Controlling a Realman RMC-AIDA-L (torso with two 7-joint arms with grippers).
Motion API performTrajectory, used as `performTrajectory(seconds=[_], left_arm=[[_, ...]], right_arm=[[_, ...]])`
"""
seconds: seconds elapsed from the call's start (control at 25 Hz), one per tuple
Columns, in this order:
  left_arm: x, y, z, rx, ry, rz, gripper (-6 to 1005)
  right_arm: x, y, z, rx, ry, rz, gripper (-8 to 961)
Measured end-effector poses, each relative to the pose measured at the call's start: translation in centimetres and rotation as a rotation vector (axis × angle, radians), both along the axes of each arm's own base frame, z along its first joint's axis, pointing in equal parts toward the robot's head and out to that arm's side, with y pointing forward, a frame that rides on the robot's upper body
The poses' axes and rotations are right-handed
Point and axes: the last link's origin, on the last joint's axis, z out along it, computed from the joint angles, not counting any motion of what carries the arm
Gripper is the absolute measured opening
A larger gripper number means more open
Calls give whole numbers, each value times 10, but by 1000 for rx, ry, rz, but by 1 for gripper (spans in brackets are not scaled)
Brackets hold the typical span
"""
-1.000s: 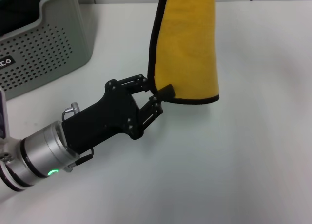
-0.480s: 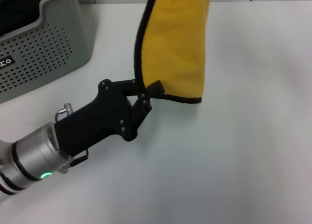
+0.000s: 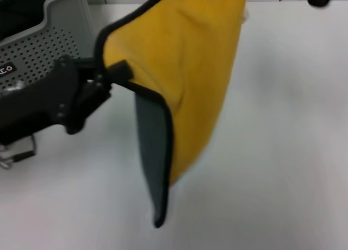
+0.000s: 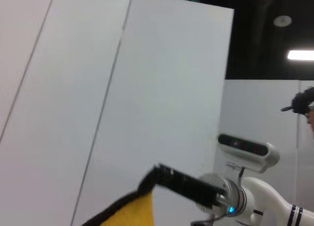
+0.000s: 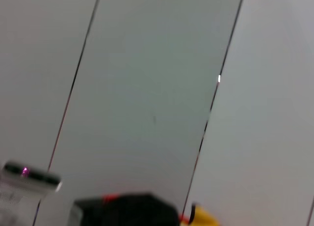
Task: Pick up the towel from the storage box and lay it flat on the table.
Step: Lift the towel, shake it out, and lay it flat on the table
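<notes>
While the storage box [image 3: 49, 43] sits at the white surface's [image 3: 283, 152] far left, the left end effector [image 3: 111, 76] pinches the towel's [image 3: 185, 70] black-edged corner. It hangs above the surface, mustard-yellow, grey underside showing.

The right end effector holds the towel's upper end.

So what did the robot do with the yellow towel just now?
The left gripper, jaws shut on the towel's black-edged corner, pulled that corner up and out toward the storage box. The towel spread wider, and a grey underside now hangs low over the table. The box stayed put, and the towel's top still runs up out of view, where the right gripper barely shows.
</notes>
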Motion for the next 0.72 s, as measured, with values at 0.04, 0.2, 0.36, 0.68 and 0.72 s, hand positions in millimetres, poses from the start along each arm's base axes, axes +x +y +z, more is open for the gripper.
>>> performTrajectory(seconds=[0.04,0.2,0.36,0.68,0.72], left_arm=[[0,-1,6,-8,7,-8,16],[5,-8,24,-52,51,-71,15],[9,-19,37,-122,75,-130,15],[7,-35,50,-220,103,-115,16],[5,-36,48,-230,107,-105,16]], right_arm=[[4,-7,2,-10,-24,-24,20],[17,-37,9,-75,-89,-73,20],[31,-67,16,-178,-115,-88,20],[61,-128,39,-366,-15,-26,21],[67,-132,41,-378,7,-32,21]])
